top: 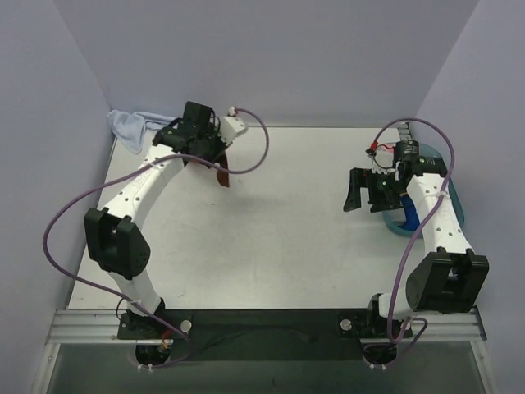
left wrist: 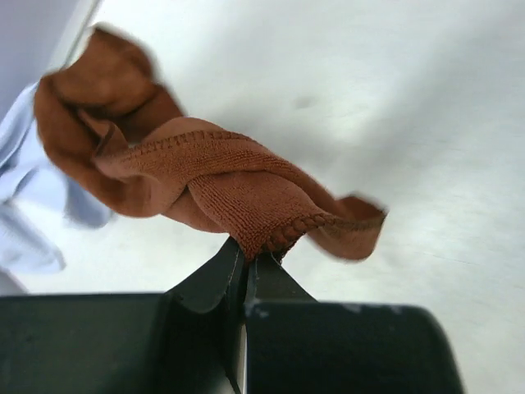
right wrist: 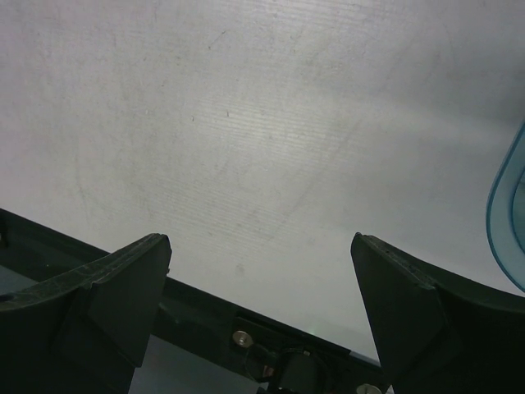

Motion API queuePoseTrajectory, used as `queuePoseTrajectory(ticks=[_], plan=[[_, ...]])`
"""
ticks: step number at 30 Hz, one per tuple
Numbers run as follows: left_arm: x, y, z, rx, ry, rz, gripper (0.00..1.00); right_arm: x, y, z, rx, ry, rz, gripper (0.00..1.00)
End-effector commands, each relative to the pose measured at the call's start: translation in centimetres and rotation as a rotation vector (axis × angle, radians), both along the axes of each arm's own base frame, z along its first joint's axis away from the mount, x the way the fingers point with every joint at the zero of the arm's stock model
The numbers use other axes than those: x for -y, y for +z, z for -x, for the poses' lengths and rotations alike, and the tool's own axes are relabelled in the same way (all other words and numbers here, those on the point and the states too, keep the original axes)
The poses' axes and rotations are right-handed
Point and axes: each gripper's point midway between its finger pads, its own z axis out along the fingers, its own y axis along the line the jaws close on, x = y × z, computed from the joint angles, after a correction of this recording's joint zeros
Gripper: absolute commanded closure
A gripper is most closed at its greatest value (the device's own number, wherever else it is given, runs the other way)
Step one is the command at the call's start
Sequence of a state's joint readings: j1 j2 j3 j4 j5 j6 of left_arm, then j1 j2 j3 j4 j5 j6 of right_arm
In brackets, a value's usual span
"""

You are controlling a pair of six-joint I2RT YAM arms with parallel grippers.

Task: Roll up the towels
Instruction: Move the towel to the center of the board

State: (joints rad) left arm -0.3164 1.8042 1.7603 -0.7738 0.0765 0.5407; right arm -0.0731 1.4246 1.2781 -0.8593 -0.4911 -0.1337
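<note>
Grip on the rust-brown towel (left wrist: 221, 185), other arm held clear

Left claw (left wrist: 246, 258) is closed tight on a stitched hem of the rust-brown towel, its two fingers meeting with only a sliver of cloth between them. Pinching the edge rather than the bulk looks deliberate. An edge hold would let the cloth hang and be drawn out flat, which a roll needs first.

Out from the fingers the towel runs as a twisted, bunched rope, folded over itself and nowhere near spread. Whether its far end touches the desk (top: 279, 238) I cannot tell. Just beyond it on the left lies the light-blue towel (top: 131, 127), crumpled in the far left corner against the walls. It is close to the brown one but not gripped by anything. Both towels sit at the far left, so the wide bare middle of the desk is likely where the brown one must go for spreading.

Right claw (right wrist: 258, 245) stands wide, fingers far apart with nothing between them. It hovers above bare desk on the right side, well apart from both towels. Beside it to the right is the curved rim of a blue tub (right wrist: 504, 213). Open and waiting there, it seems placed to take a second corner once the towel comes over. Rolling proper has not begun for either towel.
</note>
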Motion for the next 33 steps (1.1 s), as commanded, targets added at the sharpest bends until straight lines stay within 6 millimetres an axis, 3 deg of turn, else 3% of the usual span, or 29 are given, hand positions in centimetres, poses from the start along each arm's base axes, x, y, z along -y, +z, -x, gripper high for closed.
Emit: queuePoseTrajectory(ticks=[1,4,5,8,10,13,15,16,18,19,22,25,27,28,29,33], plan=[[6.9,-2.2,8.8,-0.178,-0.180,0.023,1.00,-0.2,2.1,0.4,0.029,0.010,-0.048,0.00],[11.3,-3.3,13.8,-0.292,-0.303,0.081,0.97,0.0,1.9,0.3,0.010,0.004,-0.060,0.00],[13.7,-3.6,16.4,-0.348,-0.387,0.118,0.71,0.1,1.7,0.4,0.003,0.005,-0.061,0.00],[16.5,-2.5,20.5,-0.455,-0.513,0.230,0.37,0.1,1.0,0.5,-0.024,0.016,-0.062,0.00],[16.7,-1.4,20.1,-0.442,-0.504,0.265,0.29,-0.1,0.5,0.8,-0.041,0.025,-0.069,0.01],[14.9,-0.2,15.6,-0.398,-0.404,0.350,0.28,-0.5,-0.4,0.8,-0.069,0.054,-0.079,0.03],[12.0,0.5,11.0,-0.360,-0.266,0.404,0.28,-1.1,-1.1,0.7,-0.100,0.072,-0.094,0.05],[11.1,-0.8,9.0,-0.371,-0.206,0.397,0.28,-1.9,-1.4,0.8,-0.112,0.098,-0.100,0.06],[8.3,-0.8,4.7,-0.308,-0.086,0.386,0.28,-2.6,-2.4,0.7,-0.150,0.126,-0.099,0.08],[7.3,-2.8,2.9,-0.318,-0.033,0.348,0.28,-2.9,-2.8,0.6,-0.156,0.141,-0.092,0.09],[4.9,-5.0,-1.9,-0.290,0.069,0.308,0.28,-3.6,-4.8,0.7,-0.212,0.190,-0.037,0.14],[3.6,-7.0,-5.3,-0.272,0.136,0.279,0.31,-4.3,-6.8,1.4,-0.285,0.248,0.032,0.18],[3.2,-8.2,-6.5,-0.263,0.163,0.244,0.33,-5.0,-8.2,2.5,-0.342,0.308,0.080,0.18],[3.2,-9.9,-7.0,-0.281,0.171,0.227,0.34,-4.9,-8.6,2.9,-0.361,0.323,0.109,0.18],[3.0,-9.9,-7.7,-0.263,0.182,0.215,0.35,-4.9,-9.2,3.3,-0.385,0.343,0.127,0.19],[2.4,-13.7,-8.7,-0.277,0.197,0.127,0.43,-5.1,-10.9,5.0,-0.463,0.409,0.195,0.19]])
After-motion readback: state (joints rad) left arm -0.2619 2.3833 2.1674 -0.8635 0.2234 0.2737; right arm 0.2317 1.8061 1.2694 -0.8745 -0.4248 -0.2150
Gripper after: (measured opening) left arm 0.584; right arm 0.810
